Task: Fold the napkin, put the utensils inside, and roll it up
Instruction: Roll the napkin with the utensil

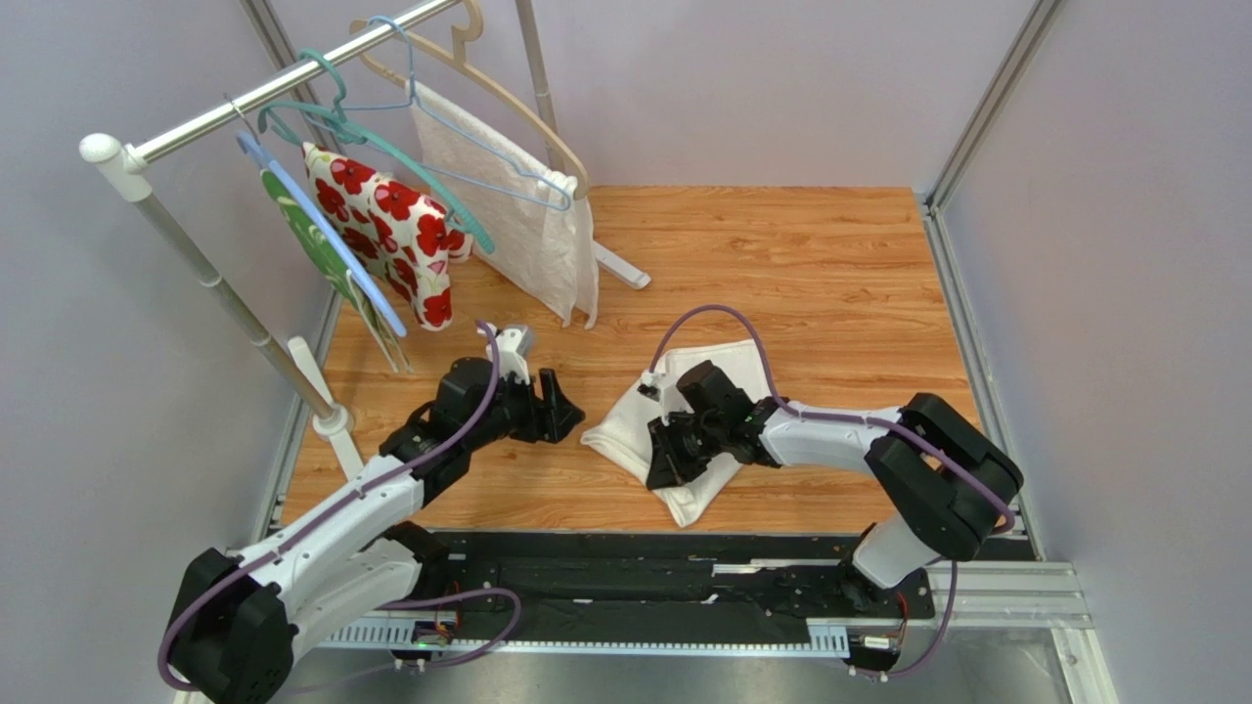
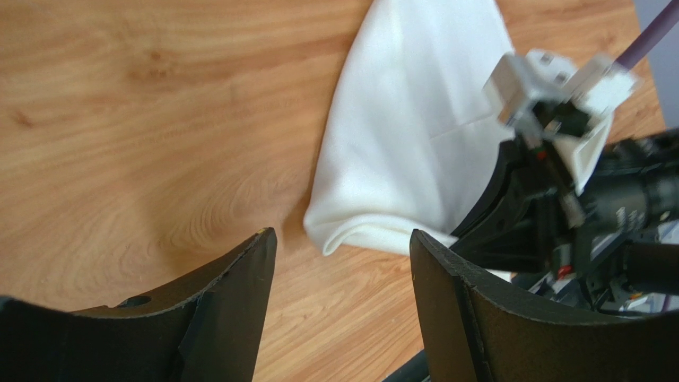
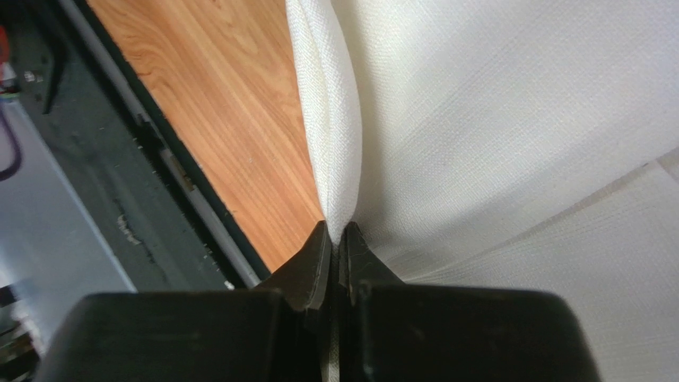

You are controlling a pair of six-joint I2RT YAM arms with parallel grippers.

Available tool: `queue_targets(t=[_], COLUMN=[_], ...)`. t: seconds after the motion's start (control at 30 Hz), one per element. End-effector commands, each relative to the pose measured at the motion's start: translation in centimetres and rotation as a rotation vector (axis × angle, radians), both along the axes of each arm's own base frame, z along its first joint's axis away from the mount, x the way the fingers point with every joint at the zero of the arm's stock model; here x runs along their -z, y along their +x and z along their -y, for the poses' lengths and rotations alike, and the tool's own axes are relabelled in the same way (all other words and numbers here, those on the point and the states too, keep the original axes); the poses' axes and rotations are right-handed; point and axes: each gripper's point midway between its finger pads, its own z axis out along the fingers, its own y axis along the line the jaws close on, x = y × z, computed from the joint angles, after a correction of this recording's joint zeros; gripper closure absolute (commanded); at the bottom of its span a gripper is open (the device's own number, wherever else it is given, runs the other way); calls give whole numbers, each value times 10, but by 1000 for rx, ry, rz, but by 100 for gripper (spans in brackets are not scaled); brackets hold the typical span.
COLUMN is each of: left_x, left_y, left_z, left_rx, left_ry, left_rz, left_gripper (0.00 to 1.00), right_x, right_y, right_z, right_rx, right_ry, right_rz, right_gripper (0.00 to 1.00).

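Nearest me, just past the black base rail (image 1: 662, 587), the right gripper (image 3: 336, 235) has its jaws pressed together on a fold of the napkin (image 3: 518, 119). The wrist view shows the cloth edge nipped right at the fingertips, with a rounded, doubled hem running away from them. The napkin lies on the wooden table (image 1: 823, 279), a little right of centre and close to the near edge. It is a loose, lopsided heap rather than a flat square, one layer lapped over another, with the right arm lying over its middle. To its left, the left gripper (image 1: 560, 409) hangs just beside the napkin's left corner, not touching it, jaws spread and nothing between them. I see no utensils in any view; whether they are out of frame or under the cloth I cannot tell.

By my reckoning this is the folding step, and not a finished one, since the cloth shows no clean crease to lay cutlery on. The next move calls for the left gripper to close on the napkin's left corner while the right gripper keeps its hold.

Further back, the rack (image 1: 106, 151) carries the red-flowered cloth (image 1: 394, 220) and a textured white cloth (image 1: 522, 220) on hangers, well apart from the work.
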Motion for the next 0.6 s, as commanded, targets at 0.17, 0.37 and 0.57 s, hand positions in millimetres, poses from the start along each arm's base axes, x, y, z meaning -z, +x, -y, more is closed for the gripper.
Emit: queue_targets(t=[0.17, 0.37, 0.57], left_x=[25, 27, 49], left_y=[-14, -16, -13], left_z=[16, 31, 39], left_rx=[102, 197, 243], left_ry=[-74, -128, -105], left_rz=[-21, 36, -7], left_gripper=[27, 27, 28], right_x=[-15, -3, 8], right_y=[1, 11, 17], right_z=[-4, 4, 11], right_rx=[24, 85, 121], right_ry=[291, 321, 320], right_rz=[-261, -342, -382], right_gripper=[100, 100, 100])
